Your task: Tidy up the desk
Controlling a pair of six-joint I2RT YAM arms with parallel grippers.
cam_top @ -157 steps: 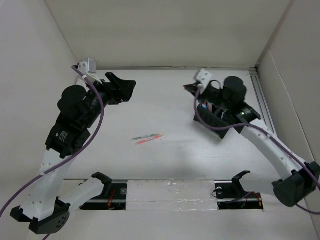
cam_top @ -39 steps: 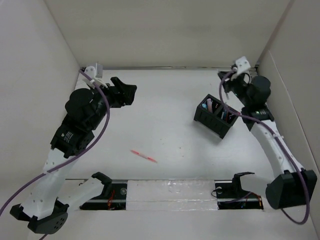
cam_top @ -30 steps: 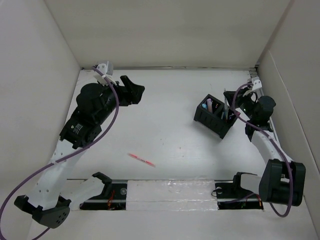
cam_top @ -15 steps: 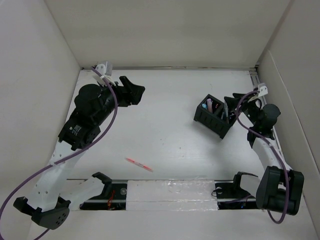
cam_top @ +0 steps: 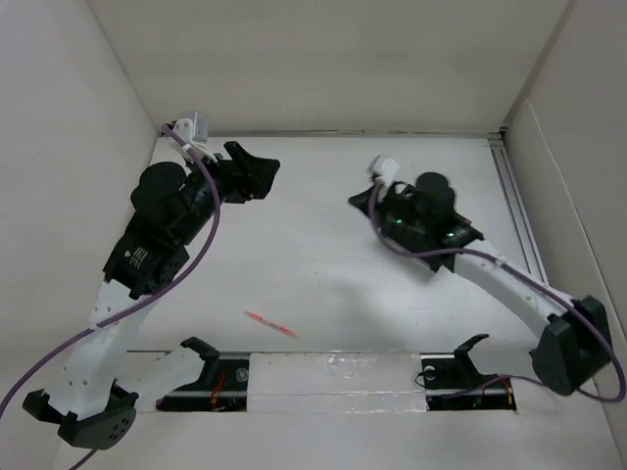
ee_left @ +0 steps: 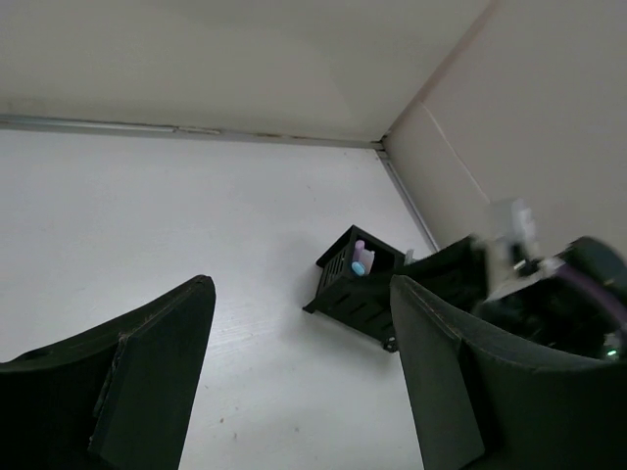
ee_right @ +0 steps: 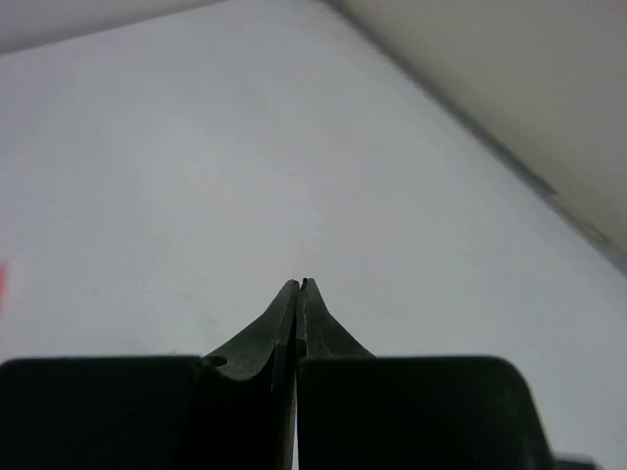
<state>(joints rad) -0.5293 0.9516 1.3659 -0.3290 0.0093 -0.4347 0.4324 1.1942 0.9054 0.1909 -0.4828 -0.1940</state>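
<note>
**Counter.** The white counter [cam_top: 323, 264] fills the top view beneath both arms. Plain white panels [cam_top: 333, 59] border it on the left, far and right sides.

**Left gripper.** The left gripper [cam_top: 257, 176] hangs over the far left part of the counter and points toward the middle. In the left wrist view, its two fingers [ee_left: 157, 382] stand apart. Only the counter and the box farther off show between them, so the gripper is open and holds nothing.

**Right gripper.** The right gripper [cam_top: 359, 200] reaches over the far right part of the counter and points left. In the right wrist view, its jaws meet tip to tip above bare counter. The gripper is closed and empty.

**Box.** A small black box [ee_left: 355, 289] with compartments stands on the right part of the counter. The right arm [ee_left: 549, 304] is just beside it. A lilac and light blue item [ee_left: 362, 260] stands upright in one compartment. In the top view, the right arm hides most of the box.

**Pen.** A pink pen [cam_top: 271, 324] lies flat on the near middle of the counter. It is well apart from both grippers and from the box.
</note>
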